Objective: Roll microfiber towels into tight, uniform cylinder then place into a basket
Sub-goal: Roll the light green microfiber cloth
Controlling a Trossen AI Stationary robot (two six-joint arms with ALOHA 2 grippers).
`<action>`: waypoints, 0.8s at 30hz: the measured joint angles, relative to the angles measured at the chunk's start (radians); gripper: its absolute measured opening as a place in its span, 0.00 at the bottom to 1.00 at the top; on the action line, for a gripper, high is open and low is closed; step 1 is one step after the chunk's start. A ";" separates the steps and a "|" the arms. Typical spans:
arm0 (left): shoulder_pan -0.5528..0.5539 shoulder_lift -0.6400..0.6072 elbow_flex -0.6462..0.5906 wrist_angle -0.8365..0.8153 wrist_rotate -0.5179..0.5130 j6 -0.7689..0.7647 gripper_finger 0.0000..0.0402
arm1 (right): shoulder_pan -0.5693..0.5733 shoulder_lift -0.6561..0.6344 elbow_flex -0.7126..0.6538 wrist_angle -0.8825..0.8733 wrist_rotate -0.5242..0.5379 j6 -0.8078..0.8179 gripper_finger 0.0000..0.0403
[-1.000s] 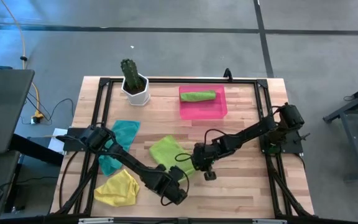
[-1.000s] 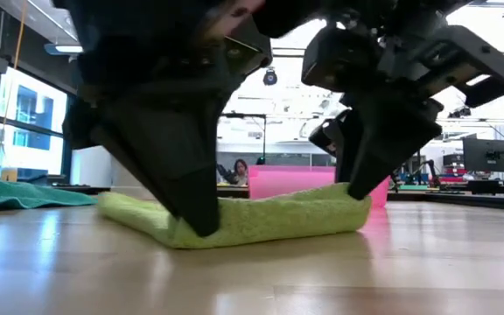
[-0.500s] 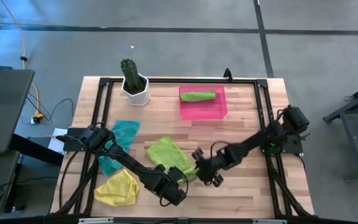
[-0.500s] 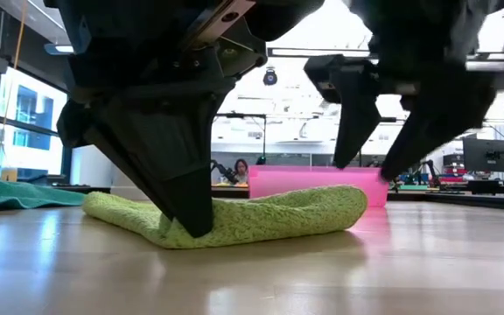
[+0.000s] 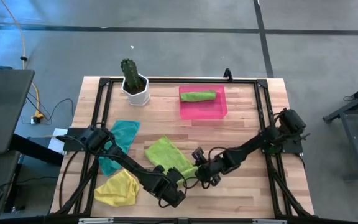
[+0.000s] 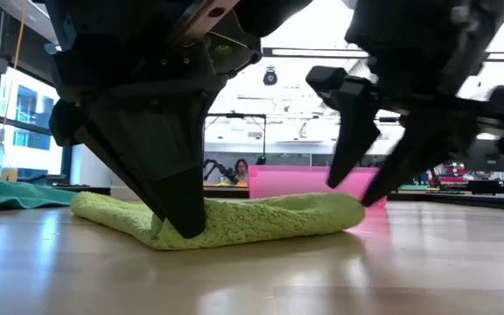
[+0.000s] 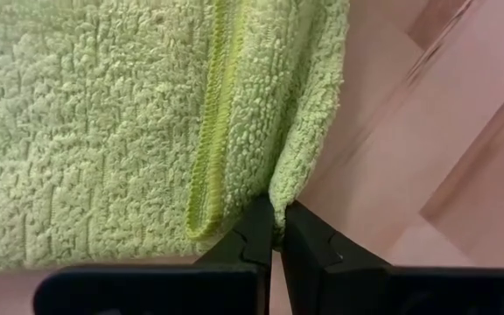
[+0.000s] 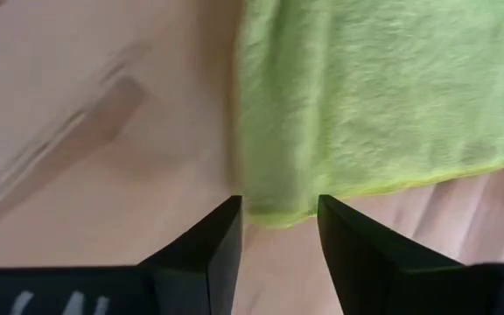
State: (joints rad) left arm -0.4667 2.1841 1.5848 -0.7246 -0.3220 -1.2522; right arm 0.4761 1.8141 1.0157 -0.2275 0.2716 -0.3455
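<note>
High view: both grippers work one green towel [image 5: 166,154] on the bench [image 5: 241,130].
Left gripper [image 7: 276,229] pinches its corner, anchoring it; right gripper [image 8: 278,219] hangs released over the opposite edge, likely to fold.

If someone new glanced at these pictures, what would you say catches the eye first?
Probably the lime green towel at the table's front middle, with both grippers on it: the left gripper pinches its edge shut while the right gripper hovers open at a corner. Next, the pink basket at the back, holding one rolled green towel.
</note>
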 joint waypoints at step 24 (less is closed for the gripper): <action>0.002 0.065 0.004 0.104 -0.005 1.160 0.01 | 0.020 -0.363 0.000 -0.564 0.277 0.265 0.35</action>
State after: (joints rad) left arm -0.4647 2.2494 1.5893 -0.6207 -0.3275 -0.0924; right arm 0.4961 1.4515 1.0161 -0.7919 0.5486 -0.0805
